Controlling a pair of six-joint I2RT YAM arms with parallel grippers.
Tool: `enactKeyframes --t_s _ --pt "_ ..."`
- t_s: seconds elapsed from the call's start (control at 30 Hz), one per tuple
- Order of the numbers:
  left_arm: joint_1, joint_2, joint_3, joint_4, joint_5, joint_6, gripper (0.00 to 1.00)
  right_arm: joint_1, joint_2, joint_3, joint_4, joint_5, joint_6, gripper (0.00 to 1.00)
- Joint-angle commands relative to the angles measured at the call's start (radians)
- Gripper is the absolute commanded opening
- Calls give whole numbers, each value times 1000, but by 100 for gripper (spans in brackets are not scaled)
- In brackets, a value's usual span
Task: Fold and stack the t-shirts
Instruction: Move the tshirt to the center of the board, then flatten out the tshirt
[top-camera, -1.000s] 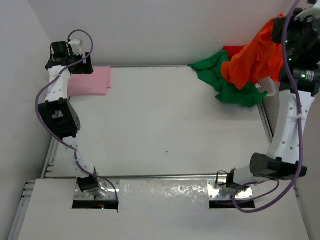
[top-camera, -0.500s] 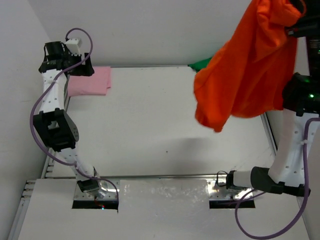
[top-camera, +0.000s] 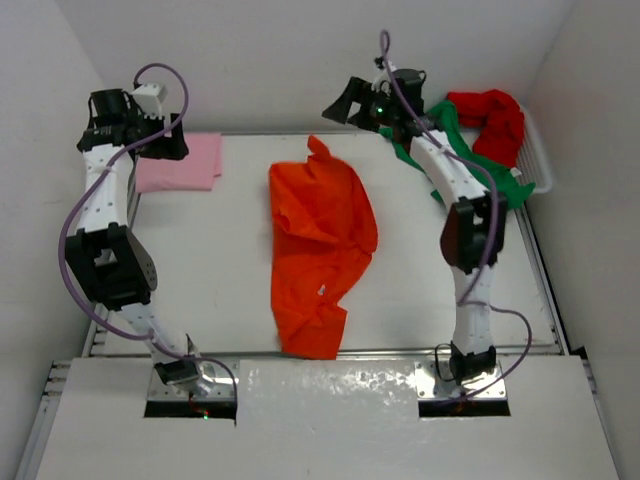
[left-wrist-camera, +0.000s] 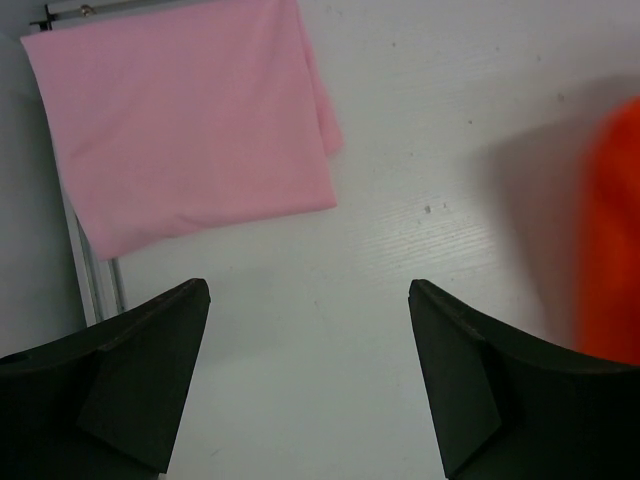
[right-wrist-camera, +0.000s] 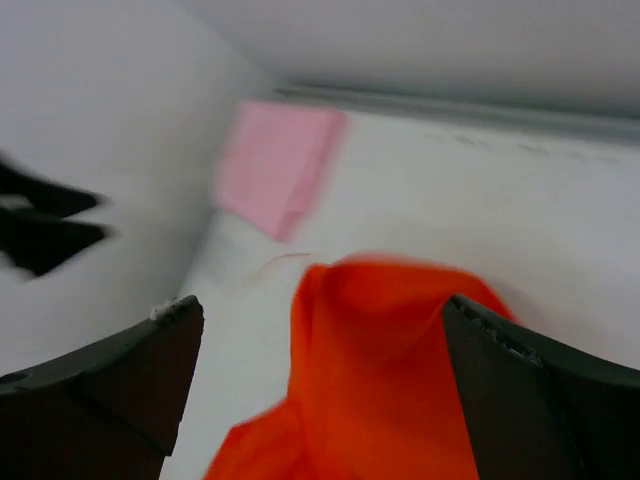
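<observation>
An orange t-shirt (top-camera: 320, 250) lies crumpled and unfolded along the middle of the table; it also shows blurred below the jaws in the right wrist view (right-wrist-camera: 390, 380) and at the edge of the left wrist view (left-wrist-camera: 615, 230). My right gripper (top-camera: 340, 104) (right-wrist-camera: 322, 300) hangs open high above its far end, holding nothing. A folded pink t-shirt (top-camera: 185, 162) (left-wrist-camera: 190, 120) (right-wrist-camera: 275, 160) lies at the far left. My left gripper (top-camera: 168, 140) (left-wrist-camera: 308, 290) hovers open beside it, empty. A green t-shirt (top-camera: 446, 120) and a red t-shirt (top-camera: 495, 120) are heaped at the far right.
A white mesh basket (top-camera: 540, 160) stands at the far right edge, with the red and green shirts spilling over it. White walls close in the back and both sides. Metal rails (top-camera: 100, 300) frame the table.
My right arm swung the orange shirt down from above the basket heap and left over the table, then opened; the shirt now lies on the table. The left arm barely moved.
</observation>
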Motion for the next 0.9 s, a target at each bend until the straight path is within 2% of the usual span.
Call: enactKeyframes --t_s 0.0,0.03,0.1,0.13,0.2,0.23,0.27,0.3,0.33,0.43,0.47,0.5,0.57,0.6,0.7,0.87 --pt "-9 -59 -27 6 -7 25 79 -8 145 296 -528 194 -326 99" --pt "-8 -60 -32 8 -7 28 79 -7 167 384 -592 298 -382 99" --pt "-5 -60 -42 5 -15 31 79 12 149 354 -664 389 -435 99" --pt "-2 -60 -45 3 -21 30 80 45 61 217 -649 463 -485 99" --pt "13 -63 -56 3 -23 28 80 96 -61 25 -567 508 -533 99" --pt "18 -66 -64 3 -20 25 80 168 -183 -158 -537 531 -570 99" --pt "26 -72 -68 5 -14 25 80 212 -237 -236 -517 569 -585 99" --pt "38 -75 -84 5 -14 21 80 255 -288 -386 -487 584 -602 99" --pt "43 -86 -94 6 -6 16 80 347 -379 -462 -470 594 -623 97" --pt "61 -121 -142 13 6 13 79 528 -512 -736 -392 548 -682 53" --pt "69 -134 -176 19 8 13 79 579 -531 -787 -376 546 -708 45" --pt "72 -144 -191 31 11 13 79 677 -538 -862 -378 551 -746 44" --pt "76 -178 -243 45 19 13 79 763 -516 -892 -407 552 -804 62" --pt "76 -187 -256 54 19 13 80 827 -494 -886 -472 572 -824 70" --pt "78 -210 -294 52 32 15 79 912 -417 -884 -551 591 -817 74" --pt "83 -264 -357 59 34 18 79 969 -362 -950 -452 603 -754 77"
